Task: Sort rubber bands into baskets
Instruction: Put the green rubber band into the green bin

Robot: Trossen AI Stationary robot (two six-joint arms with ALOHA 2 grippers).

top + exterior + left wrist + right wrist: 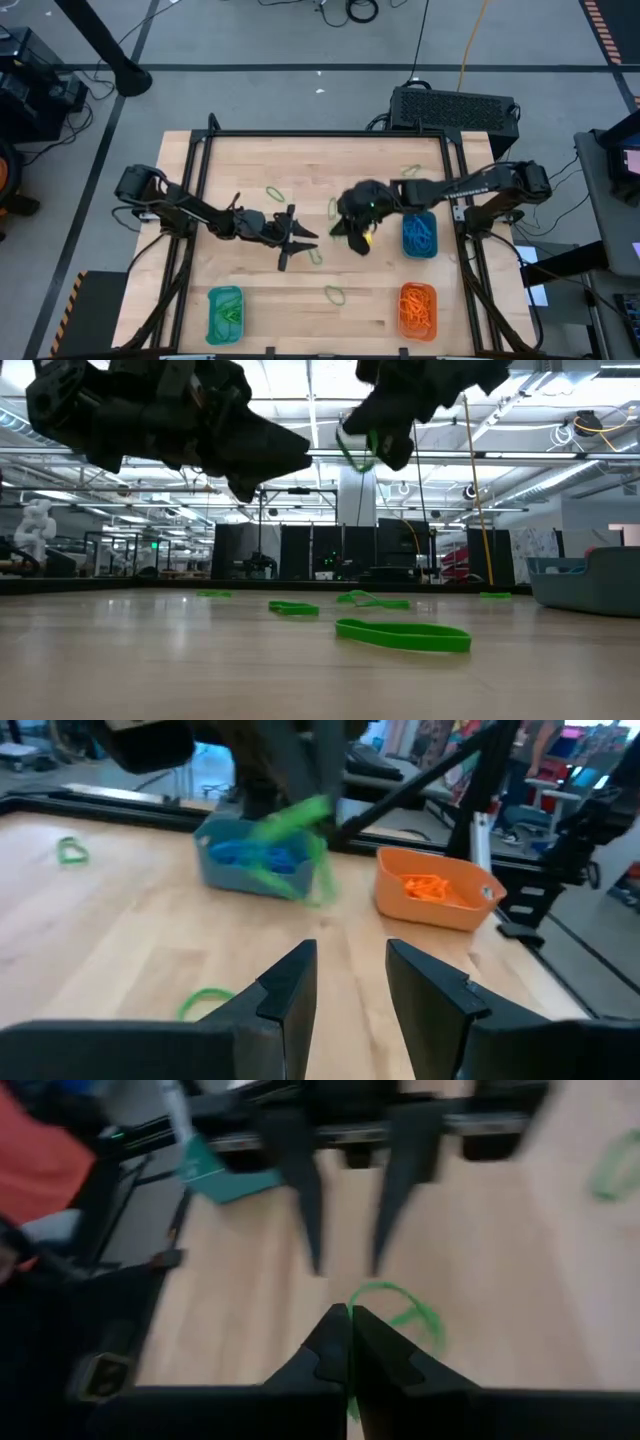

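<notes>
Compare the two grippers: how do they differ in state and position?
The left gripper has its jaws open and holds nothing; the right gripper has its jaws shut on a green band. The left hangs left of table centre, the right nearer the blue basket. Both are dark and lifted off the table.

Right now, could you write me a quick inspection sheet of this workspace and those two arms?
Surface: pale wooden table, black frame.
Job's things: three baskets; teal basket holds green bands, blue basket blue bands, orange basket orange bands; loose green rubber bands on the wood.
Clutter: nothing seen.
Grippers: right pincer shut on a green band, lifted; left pincer open, empty, mid-table.
Cables: black cables on the floor.
Surroundings: black box behind the table.
</notes>
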